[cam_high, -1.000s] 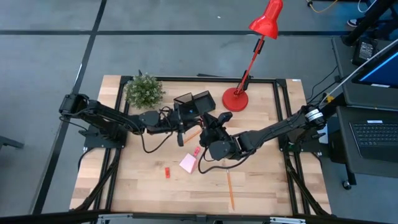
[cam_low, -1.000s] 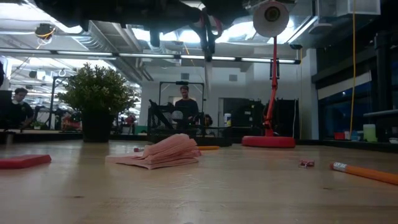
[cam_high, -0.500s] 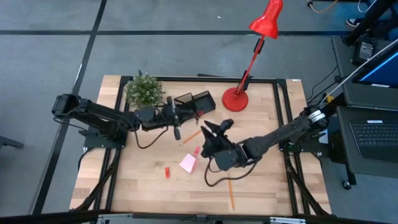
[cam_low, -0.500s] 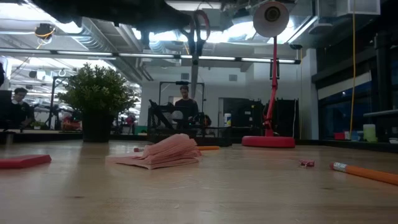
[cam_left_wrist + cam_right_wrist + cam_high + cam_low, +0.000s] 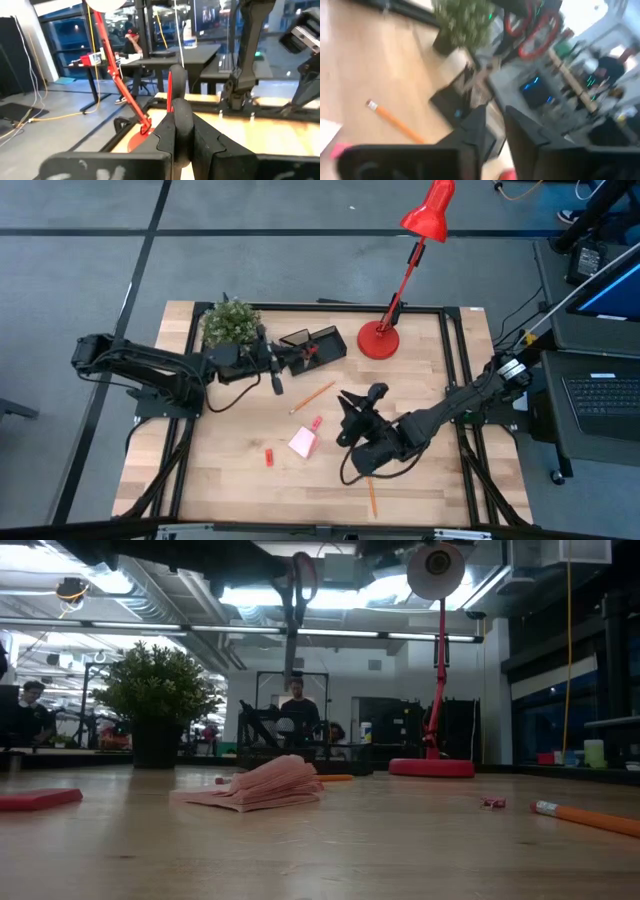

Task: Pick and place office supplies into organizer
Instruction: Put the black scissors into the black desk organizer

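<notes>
- My left gripper (image 5: 274,370) is clamped on the handle end of the scissors (image 5: 293,600). The blades hang straight down, clear of the table (image 5: 440,480).
- That gripper is already over the organizer (image 5: 312,343), on the side nearer the plant (image 5: 232,323). I judge the scissors are mid-carry and yet to be dropped in.
- The small red thing over the organizer is the handle of the scissors, so I cannot count any item as placed.
- My right gripper (image 5: 358,408) hovers above the middle of the table with its fingers parted and nothing between them.
- Left lying on the wood:
  - one orange pencil (image 5: 313,395) near the organizer
  - a second pencil (image 5: 371,498) toward the front edge
  - the pink note pad (image 5: 301,442)
  - a small pink block (image 5: 316,423) just beside the pad
  - a small red block (image 5: 269,457) a little apart from it
- I see no pens from here.
- My judgement: the job is early, with one item in hand and at least five to go.
</notes>
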Robot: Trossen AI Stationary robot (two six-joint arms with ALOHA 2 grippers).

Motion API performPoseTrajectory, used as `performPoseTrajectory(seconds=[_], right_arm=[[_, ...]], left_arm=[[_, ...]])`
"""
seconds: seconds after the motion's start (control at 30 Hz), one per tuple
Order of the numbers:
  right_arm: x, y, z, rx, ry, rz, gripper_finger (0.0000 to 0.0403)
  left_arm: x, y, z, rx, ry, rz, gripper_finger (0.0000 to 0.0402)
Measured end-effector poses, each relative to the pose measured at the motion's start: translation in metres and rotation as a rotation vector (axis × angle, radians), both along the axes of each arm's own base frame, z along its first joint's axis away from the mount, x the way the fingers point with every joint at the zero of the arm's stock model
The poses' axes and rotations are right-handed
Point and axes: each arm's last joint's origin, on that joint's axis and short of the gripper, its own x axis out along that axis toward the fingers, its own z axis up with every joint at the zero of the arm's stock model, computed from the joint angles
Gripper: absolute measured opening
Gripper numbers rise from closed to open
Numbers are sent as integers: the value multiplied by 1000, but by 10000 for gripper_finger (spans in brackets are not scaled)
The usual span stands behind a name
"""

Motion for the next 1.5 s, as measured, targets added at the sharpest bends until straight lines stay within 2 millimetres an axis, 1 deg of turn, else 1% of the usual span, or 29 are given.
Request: performPoseTrajectory(seconds=[0.1, 0.17, 0.3, 0.5, 0.6, 0.7, 0.8, 0.93, 1.07, 1.17, 1.3, 1.4, 1.47, 1.5], right_arm=[[-9, -5, -6, 58, -18, -57, 23], [-12, -7, -8, 82, -33, -84, 7], [-17, -8, -17, 112, -63, -109, 10], [-25, -12, -40, 181, -133, -161, 4], [-25, -12, -49, 227, -173, -164, 2], [-19, -8, -50, 268, -170, -118, 2], [-9, -7, -48, 316, -121, -42, 2], [6, -11, -43, 351, -64, 86, 1], [21, -19, -37, 394, -44, 212, 1], [32, -28, -32, 422, -38, 335, 0], [42, -45, -23, 456, -72, 411, 0], [47, -57, -22, 466, -77, 435, 0], [49, -65, -24, 489, -148, 471, 0], [46, -70, -27, 499, -181, 507, 0]], left_arm=[[0, 4, -1, 21, 14, 19, 23], [0, 8, -1, 30, 16, 33, 23], [-1, 15, 0, 61, 18, 64, 23], [-2, 27, 1, 76, 20, 114, 23], [-3, 31, 3, 92, 3, 128, 23], [-4, 35, 4, 104, 1, 114, 23], [-4, 38, 4, 107, -3, 112, 23], [-5, 42, 4, 107, -1, 126, 23], [-5, 43, 4, 113, 3, 129, 23], [-5, 43, 4, 121, 7, 129, 23], [-5, 43, 4, 122, 7, 127, 23], [-5, 42, 4, 125, 7, 112, 23], [-5, 43, 4, 130, 10, 114, 23], [-5, 44, 4, 130, 10, 118, 23]])
